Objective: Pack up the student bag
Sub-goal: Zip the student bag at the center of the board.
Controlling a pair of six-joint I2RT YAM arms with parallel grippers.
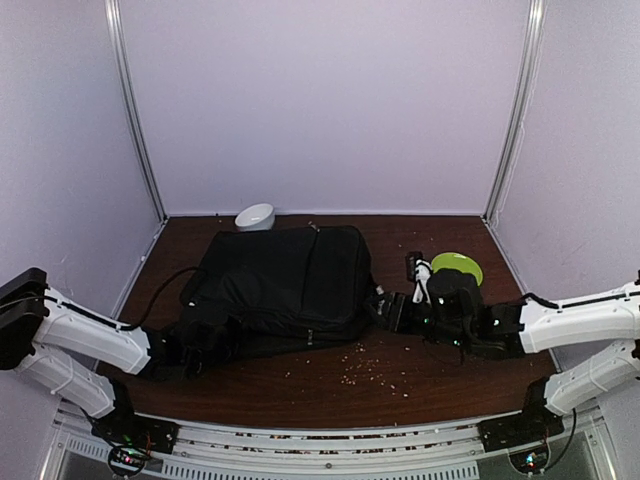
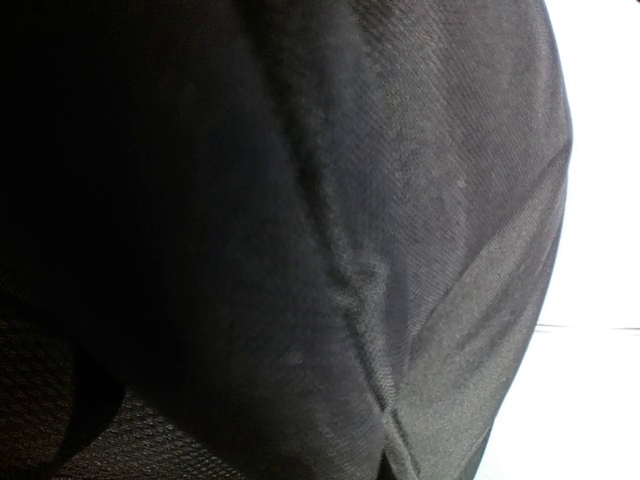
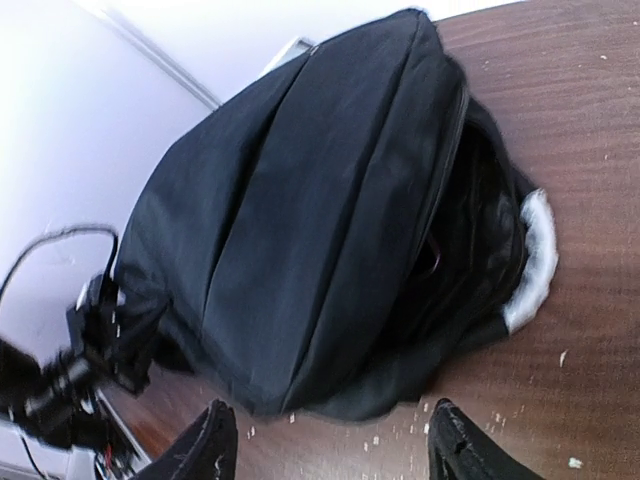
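Observation:
The student bag point(image 1: 285, 285) is a large black backpack lying flat in the middle of the brown table. In the right wrist view it point(image 3: 300, 220) fills most of the frame, with its grey-white handle point(image 3: 535, 260) at the right. My right gripper point(image 3: 335, 452) is open and empty, fingers point(image 3: 215, 440) spread wide just short of the bag's edge; in the top view it point(image 1: 392, 312) sits at the bag's right side. My left gripper point(image 1: 205, 345) is pressed into the bag's near-left corner. The left wrist view shows mostly black fabric point(image 2: 300, 240), and its fingers are hidden.
A white bowl point(image 1: 255, 216) lies at the back wall behind the bag. A green plate point(image 1: 458, 266) sits right of the bag. Pale crumbs point(image 1: 370, 370) are scattered on the table in front. White walls enclose three sides.

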